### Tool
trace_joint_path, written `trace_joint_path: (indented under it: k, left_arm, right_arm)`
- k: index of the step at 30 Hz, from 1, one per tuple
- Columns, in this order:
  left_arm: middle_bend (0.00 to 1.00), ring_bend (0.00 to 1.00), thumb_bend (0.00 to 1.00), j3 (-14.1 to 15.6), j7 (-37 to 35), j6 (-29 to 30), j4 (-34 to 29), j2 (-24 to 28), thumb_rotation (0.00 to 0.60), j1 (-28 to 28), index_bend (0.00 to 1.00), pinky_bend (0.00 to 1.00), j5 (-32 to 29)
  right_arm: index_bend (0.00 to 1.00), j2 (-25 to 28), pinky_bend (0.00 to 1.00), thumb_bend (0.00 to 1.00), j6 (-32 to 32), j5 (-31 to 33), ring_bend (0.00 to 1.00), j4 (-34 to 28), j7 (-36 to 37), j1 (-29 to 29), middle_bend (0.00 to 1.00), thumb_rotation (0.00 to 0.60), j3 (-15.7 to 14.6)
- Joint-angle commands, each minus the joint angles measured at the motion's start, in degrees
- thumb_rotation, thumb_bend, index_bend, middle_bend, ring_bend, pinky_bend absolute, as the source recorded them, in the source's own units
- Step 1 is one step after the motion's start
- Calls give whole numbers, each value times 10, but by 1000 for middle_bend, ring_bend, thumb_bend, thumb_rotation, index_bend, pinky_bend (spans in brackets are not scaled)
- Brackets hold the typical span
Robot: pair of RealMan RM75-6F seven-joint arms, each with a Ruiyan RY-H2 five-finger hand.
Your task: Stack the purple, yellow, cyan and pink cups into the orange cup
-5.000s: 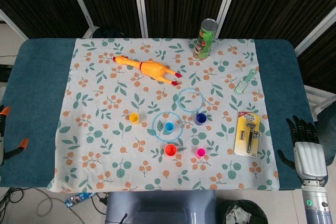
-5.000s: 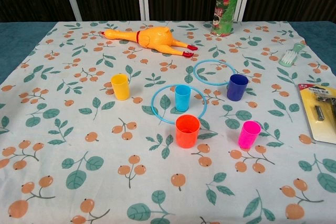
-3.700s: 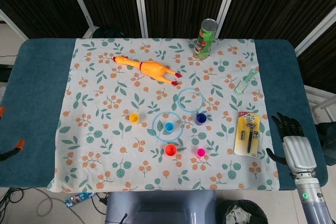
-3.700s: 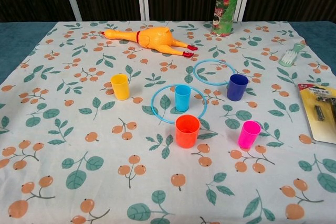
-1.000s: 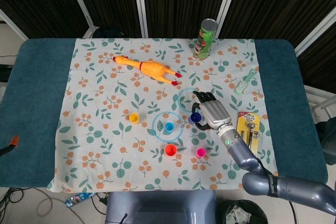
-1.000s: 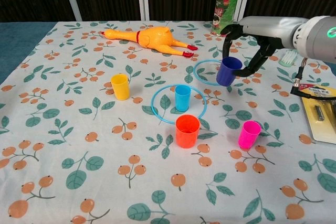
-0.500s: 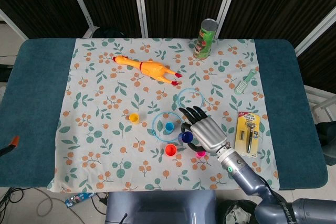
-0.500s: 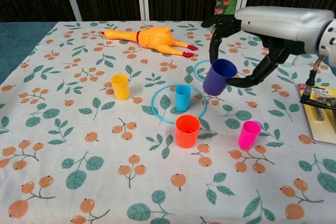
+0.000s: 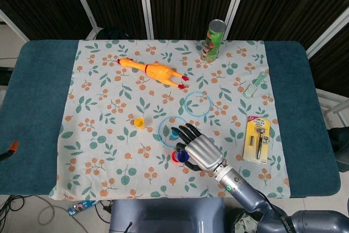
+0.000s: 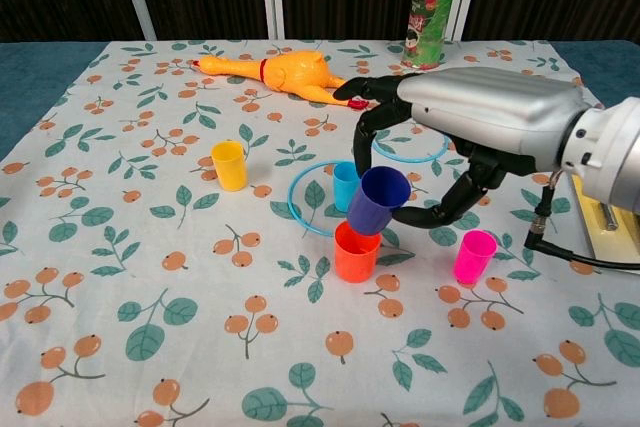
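- While the purple cup [image 10: 378, 200] is gripped, tilted, by the right robot hand [image 10: 455, 127] just above the orange cup [image 10: 356, 251] at lower centre of the chest view, no cup is yet seen nested.
- Left to be stacked: the yellow cup [image 10: 229, 165] at centre left, the cyan cup [image 10: 344, 185] inside a blue ring [image 10: 301, 209], and the pink cup [image 10: 473, 256] at lower right.
- Only a bit of the left robot hand is shown, at the left edge of the head view.
- Printing on the green can [image 10: 431, 7] at the bench's far edge cannot be read.
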Motion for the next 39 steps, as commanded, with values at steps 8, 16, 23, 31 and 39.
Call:
trace_joint_path:
  k: [8, 16, 23, 31, 39]
  left_arm:
    - [0, 0, 220, 1, 2, -1, 0, -1, 600, -1, 27, 0, 1]
    - [0, 0, 220, 0, 5, 0, 0, -2, 600, -1, 27, 0, -1]
    - [0, 0, 220, 0, 7, 0, 0, -2, 600, -2, 27, 0, 0]
    - [0, 0, 220, 0, 8, 0, 0, -3, 600, -2, 27, 0, -1]
    - [0, 0, 220, 0, 8, -1, -1, -2, 600, -2, 27, 0, -1]
  right_arm:
    - [488, -23, 77, 420, -12, 13, 0, 26, 2, 5, 0, 600, 7]
    - [488, -34, 77, 421, -19, 24, 0, 43, 1, 7, 0, 600, 11]
    - [489, -43, 77, 420, -25, 27, 0, 54, 1, 9, 0, 600, 9]
    - [488, -49, 77, 420, -30, 26, 0, 58, 2, 8, 0, 600, 5]
    - [140, -54, 77, 420, -40, 33, 0, 64, -4, 10, 0, 600, 2]
